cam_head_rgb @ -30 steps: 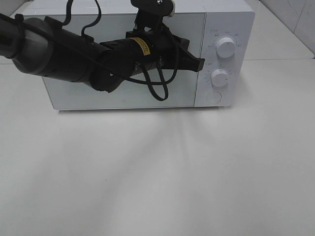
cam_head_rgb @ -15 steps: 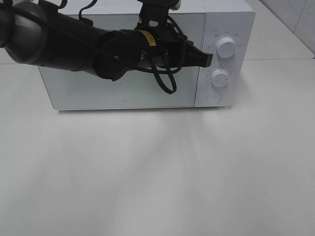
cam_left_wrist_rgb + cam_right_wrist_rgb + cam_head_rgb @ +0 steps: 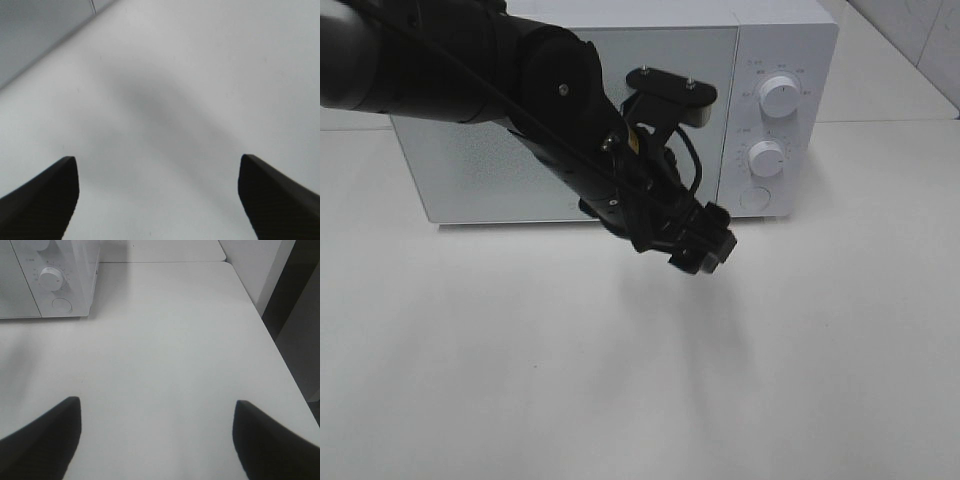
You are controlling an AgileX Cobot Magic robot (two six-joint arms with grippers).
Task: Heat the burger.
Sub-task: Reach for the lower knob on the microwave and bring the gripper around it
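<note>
Your left arm point(image 3: 470, 60) has swung off the dials point(image 3: 766, 158) and now points down at the surface point(image 3: 620, 400) mid-frame. The left jaws, clenched a moment ago, stand spread and empty. The microwave point(image 3: 500, 170) door is shut and the burger shows nowhere, so it is likely inside with the timer set. The right jaws are spread and empty too. Bare surface lies below and right of the microwave; mind its edge point(image 3: 265, 340) at far right.

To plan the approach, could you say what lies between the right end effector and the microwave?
The right wrist view shows only bare table between the right end effector and the microwave.
</note>
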